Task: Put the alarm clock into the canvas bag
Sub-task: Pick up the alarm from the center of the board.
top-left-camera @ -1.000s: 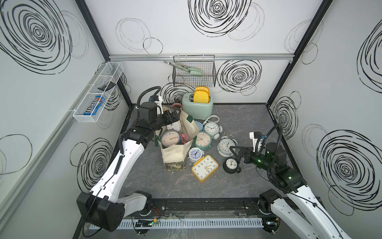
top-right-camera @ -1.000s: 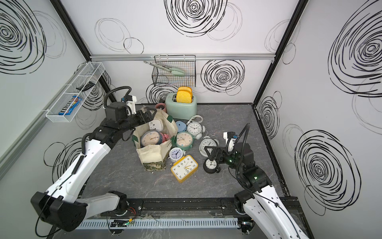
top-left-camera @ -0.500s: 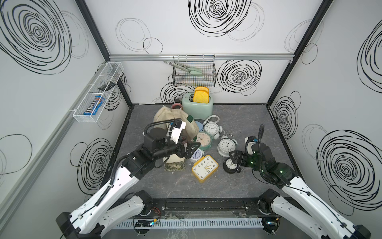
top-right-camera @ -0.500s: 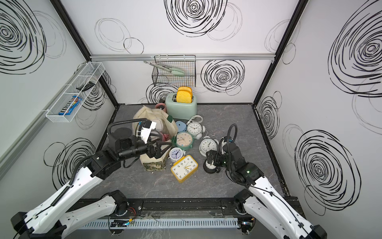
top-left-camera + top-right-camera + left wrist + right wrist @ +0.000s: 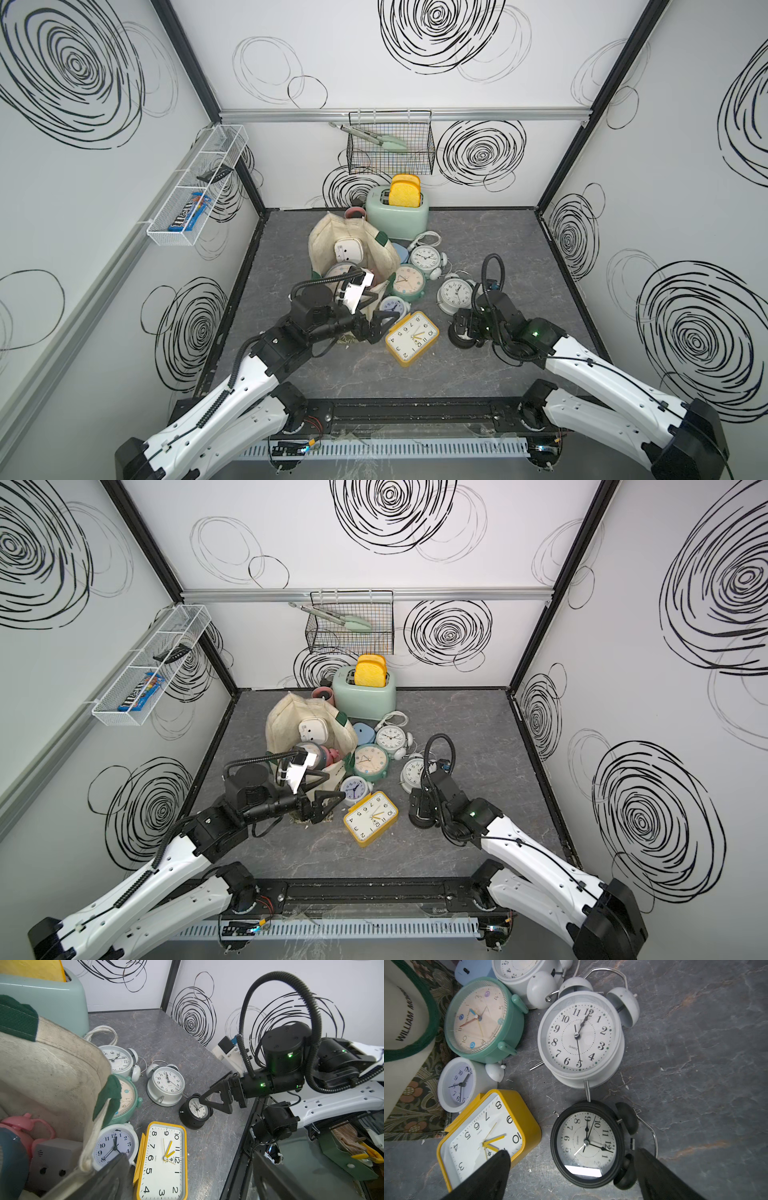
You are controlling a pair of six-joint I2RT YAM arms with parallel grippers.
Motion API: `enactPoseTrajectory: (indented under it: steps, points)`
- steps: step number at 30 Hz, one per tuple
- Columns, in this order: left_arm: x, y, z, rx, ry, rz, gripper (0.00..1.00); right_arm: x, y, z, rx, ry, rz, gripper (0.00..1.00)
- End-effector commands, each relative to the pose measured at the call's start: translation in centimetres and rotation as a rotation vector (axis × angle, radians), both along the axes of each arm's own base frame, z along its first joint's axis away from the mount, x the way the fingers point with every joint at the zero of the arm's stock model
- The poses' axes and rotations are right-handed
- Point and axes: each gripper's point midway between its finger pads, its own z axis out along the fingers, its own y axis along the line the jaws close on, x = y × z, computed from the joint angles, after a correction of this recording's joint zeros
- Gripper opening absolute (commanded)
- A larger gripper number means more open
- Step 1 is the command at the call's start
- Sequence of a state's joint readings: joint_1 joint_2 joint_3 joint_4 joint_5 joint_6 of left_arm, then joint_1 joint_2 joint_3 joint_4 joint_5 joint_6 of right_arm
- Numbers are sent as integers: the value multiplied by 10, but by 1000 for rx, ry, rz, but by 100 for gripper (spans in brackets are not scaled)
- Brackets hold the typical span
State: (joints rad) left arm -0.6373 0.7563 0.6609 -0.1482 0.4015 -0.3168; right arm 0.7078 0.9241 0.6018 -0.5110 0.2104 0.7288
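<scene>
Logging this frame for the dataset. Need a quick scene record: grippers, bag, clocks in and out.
left gripper: open, empty, by the canvas bag's mouth
right gripper: open, fingers either side of the black twin-bell clock, not closed on it
canvas bag: on the table, mouth open
in bag: white square clock, pink clock; others partly hidden
on table: yellow rectangular clock, mint clock, lilac-faced clock, two white twin-bell clocks
behind bag: toaster with toast
</scene>
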Motion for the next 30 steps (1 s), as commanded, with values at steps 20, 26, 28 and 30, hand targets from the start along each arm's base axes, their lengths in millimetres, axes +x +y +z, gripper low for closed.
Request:
enactPoseTrajectory:
  steps: [20, 26, 28, 30]
  points:
    - [-2, -5, 11, -80, -15, -25, 96, 1, -17, -34, -154, 123, -111, 98]
    - [-2, -4, 13, -85, -22, -23, 96, 0, -9, -50, -184, 199, -84, 97]
    - [-2, -4, 12, -85, -19, -19, 96, -1, -7, -53, -201, 241, -94, 100]
    - [-1, -4, 11, -82, -14, -18, 96, -2, 0, -56, -213, 250, -81, 99]
